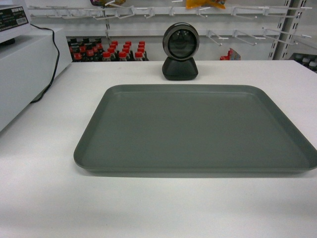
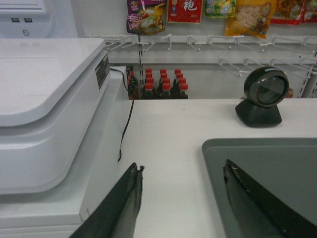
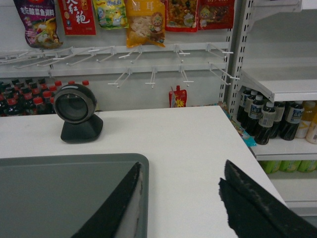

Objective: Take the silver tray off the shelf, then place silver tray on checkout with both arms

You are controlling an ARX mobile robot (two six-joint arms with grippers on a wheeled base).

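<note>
Behind silver tray, scanner, bottles beyond

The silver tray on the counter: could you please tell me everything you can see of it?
The silver tray is a large dull grey rectangle with rounded corners and a low raised rim, matte and metal-looking. It is empty and lies flat on the white checkout, just in front of the black scanner. Both grippers, left and right, are open, both held back clear of the tray.
</note>
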